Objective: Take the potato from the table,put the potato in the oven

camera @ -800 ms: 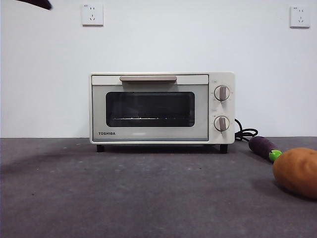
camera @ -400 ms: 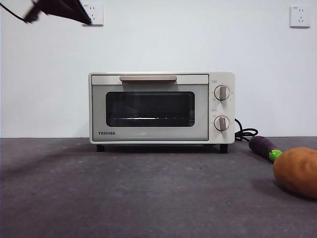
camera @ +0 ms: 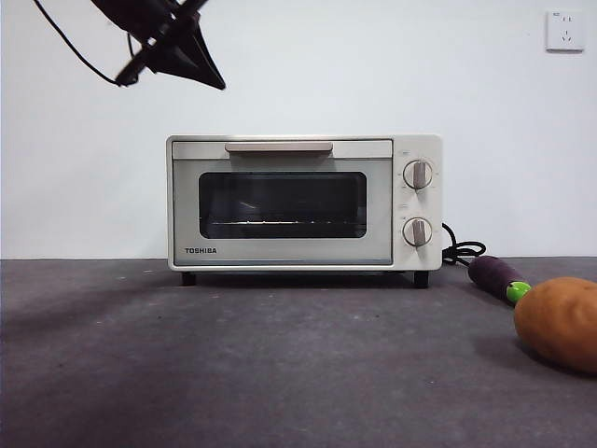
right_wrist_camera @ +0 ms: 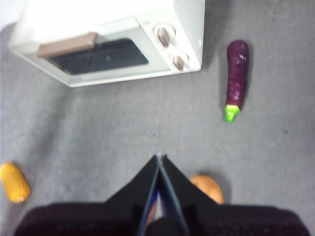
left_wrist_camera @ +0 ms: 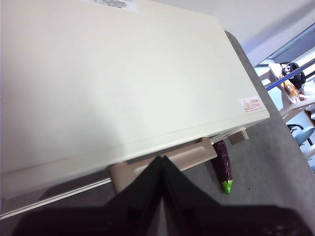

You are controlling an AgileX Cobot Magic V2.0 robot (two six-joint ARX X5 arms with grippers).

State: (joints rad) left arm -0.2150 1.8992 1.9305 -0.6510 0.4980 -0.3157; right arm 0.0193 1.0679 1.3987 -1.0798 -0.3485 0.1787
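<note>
Potato [camera: 558, 322] lies on the table [camera: 242, 373], right of the oven [camera: 304, 203], untouched. Oven door is closed (nothing loaded). Left gripper [left_wrist_camera: 162, 160], jaws pressed together, hovers above the oven's handle [left_wrist_camera: 165, 160]; right gripper [right_wrist_camera: 159, 157], jaws likewise clenched and empty, hangs over the potato.

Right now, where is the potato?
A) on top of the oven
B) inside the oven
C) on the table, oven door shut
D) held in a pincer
C: the potato lies on the table beside the eggplant, and the oven door is closed.
</note>
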